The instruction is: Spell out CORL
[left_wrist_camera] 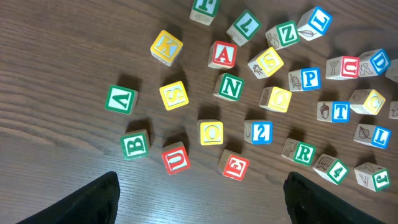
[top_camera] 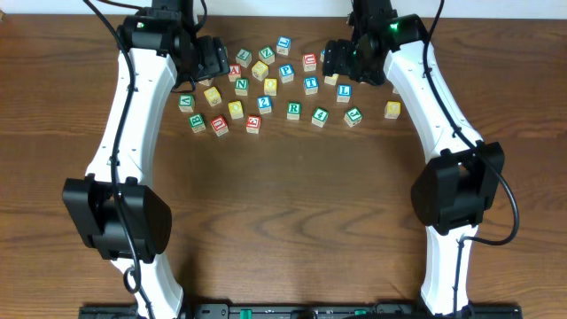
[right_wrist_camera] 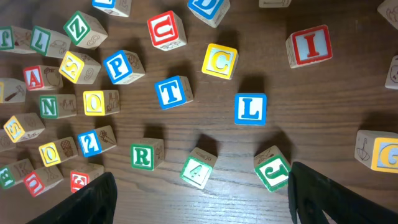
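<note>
Several lettered wooden blocks lie scattered at the far middle of the table. In the right wrist view I see a yellow C (right_wrist_camera: 219,61), a blue L (right_wrist_camera: 250,108), a green R (right_wrist_camera: 142,155) and a yellow O (right_wrist_camera: 94,102). In the overhead view the R (top_camera: 293,110), the L (top_camera: 344,92) and two yellow O blocks (top_camera: 270,86) (top_camera: 236,109) show. My left gripper (top_camera: 211,58) (left_wrist_camera: 199,205) is open and empty above the left blocks. My right gripper (top_camera: 341,55) (right_wrist_camera: 202,199) is open and empty above the right blocks.
Other blocks lie among them: a blue T (right_wrist_camera: 171,92), a green 4 (right_wrist_camera: 198,171), a green J (right_wrist_camera: 272,171), a red U (right_wrist_camera: 166,30), a red I (right_wrist_camera: 309,45), a green N (left_wrist_camera: 230,87) and a yellow K (left_wrist_camera: 166,46). A yellow block (top_camera: 392,109) sits apart at the right.
</note>
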Robot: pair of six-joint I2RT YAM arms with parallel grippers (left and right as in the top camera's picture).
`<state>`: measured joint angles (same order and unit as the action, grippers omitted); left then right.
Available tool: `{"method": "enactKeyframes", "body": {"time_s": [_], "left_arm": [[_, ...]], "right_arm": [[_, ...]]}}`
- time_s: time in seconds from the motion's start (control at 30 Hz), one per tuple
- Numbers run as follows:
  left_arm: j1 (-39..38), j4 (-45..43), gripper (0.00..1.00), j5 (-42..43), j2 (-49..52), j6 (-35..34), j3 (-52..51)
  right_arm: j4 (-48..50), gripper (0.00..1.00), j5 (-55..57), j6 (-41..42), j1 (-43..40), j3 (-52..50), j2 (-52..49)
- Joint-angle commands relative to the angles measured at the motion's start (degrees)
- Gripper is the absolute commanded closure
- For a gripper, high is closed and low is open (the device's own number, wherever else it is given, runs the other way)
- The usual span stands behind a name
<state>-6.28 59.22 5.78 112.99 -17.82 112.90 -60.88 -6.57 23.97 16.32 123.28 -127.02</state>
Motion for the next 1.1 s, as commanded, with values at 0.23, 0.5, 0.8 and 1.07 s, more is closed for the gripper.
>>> {"method": "enactKeyframes", "body": {"time_s": [0.23,0.5,0.8,1.07], "left_arm": [[-0.17,0.07,0.17,-2.89,0.17,-0.33,-0.68],[-0.17,0.04,0.17,-2.84,0.17,-0.31,-0.68],[-0.17,0.07,0.16,-2.84,0.17,-0.28,-0.68],[-0.17,0.66,0.16,-2.86,0.17,-0.28,-0.7]], "right_arm": [[0.66,0.17,0.61,2.82,1.14,0.66,0.31],[0.63,0.16,0.68,5.44,3.1,0.66,0.31],[0.81,0.18,5.44,9.25,3.39,0.66,0.31],[0.09,0.2,7.96,9.29,2.89,0.66,0.31]]}}
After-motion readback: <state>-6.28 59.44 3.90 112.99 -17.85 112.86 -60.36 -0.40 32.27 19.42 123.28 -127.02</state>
